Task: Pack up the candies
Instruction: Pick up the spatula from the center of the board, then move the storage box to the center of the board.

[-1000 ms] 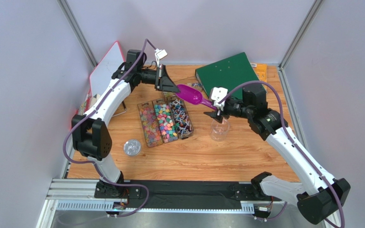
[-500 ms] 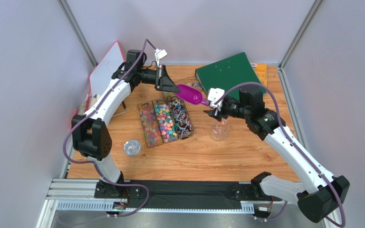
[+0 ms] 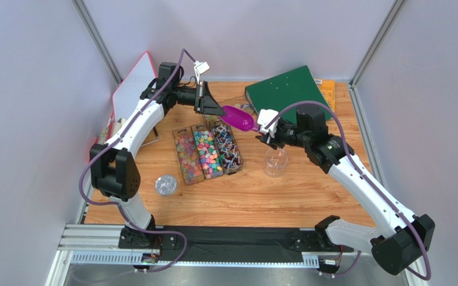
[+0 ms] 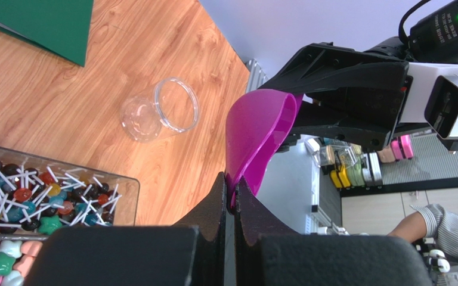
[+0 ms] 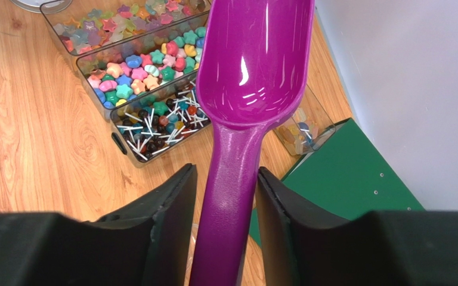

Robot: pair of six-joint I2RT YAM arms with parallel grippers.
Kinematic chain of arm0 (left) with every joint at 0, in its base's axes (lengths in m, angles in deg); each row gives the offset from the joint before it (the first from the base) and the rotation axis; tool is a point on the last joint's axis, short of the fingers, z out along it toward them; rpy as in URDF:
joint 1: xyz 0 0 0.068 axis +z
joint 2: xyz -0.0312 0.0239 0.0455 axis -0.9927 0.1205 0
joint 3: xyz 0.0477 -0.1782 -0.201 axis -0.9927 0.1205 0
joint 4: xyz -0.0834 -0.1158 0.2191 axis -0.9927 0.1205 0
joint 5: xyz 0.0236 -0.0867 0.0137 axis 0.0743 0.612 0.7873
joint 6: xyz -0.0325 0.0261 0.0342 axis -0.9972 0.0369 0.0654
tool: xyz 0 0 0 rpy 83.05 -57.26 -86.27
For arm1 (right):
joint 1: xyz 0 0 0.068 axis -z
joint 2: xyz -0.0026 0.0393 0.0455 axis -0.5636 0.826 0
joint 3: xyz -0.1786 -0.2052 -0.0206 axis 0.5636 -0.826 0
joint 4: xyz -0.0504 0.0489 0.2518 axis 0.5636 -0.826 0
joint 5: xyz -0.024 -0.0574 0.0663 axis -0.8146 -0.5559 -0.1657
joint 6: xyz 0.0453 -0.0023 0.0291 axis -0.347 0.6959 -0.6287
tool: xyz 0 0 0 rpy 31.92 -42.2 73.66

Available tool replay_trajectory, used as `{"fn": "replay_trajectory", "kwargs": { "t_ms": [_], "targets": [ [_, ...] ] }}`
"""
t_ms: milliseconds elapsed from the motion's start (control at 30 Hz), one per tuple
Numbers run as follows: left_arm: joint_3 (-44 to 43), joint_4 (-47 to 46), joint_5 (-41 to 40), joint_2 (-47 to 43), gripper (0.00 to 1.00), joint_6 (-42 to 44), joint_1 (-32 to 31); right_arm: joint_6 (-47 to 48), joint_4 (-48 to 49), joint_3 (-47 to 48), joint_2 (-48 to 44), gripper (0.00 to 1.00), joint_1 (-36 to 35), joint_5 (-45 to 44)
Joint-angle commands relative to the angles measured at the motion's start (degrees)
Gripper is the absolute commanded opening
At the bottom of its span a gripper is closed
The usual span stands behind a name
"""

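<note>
Reaching over the wooden table [image 3: 309,196], we clamp our left gripper [image 4: 230,196] on the purple scoop [image 3: 238,117] by its bowl rim; our right gripper [image 5: 226,179] straddles the handle, slightly parted. The candies [image 3: 204,152] fill the clear tray [image 3: 178,156] below.

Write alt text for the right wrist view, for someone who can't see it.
An empty purple scoop fills the middle, its handle running down between the open black fingers of the right gripper. Behind it, on a wooden table, clear trays hold bright star candies and lollipops; a green board lies at right.
</note>
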Motion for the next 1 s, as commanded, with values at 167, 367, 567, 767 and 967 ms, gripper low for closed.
{"fn": "replay_trajectory", "kwargs": {
  "t_ms": [167, 367, 567, 767, 967],
  "targets": [
    [-2.15, 6.39, -5.87, -2.17, 0.31, 8.06, 0.19, -0.69, 1.64, 2.69, -1.42, 0.00, -0.28, -1.01],
    [-9.00, 18.01, -27.56, -2.52, 0.50, 25.72, 0.89, -4.64, 1.55, 3.74, -1.43, 0.00, 2.08, -9.17],
    [-8.32, 22.06, -39.63, -4.19, 0.58, 41.37, 0.46, -13.43, 0.50, 4.45, 0.50, 0.00, 11.92, -14.89],
    [3.62, 27.08, -45.42, -8.22, 0.60, 60.77, -6.74, -16.78, -4.33, 6.47, 2.62, 0.00, 19.23, -14.55],
    [15.76, 24.27, -50.53, -12.45, 0.58, 64.42, -11.15, -12.31, -9.51, 4.45, 0.51, 0.00, 19.41, -8.31]
  ]
}}
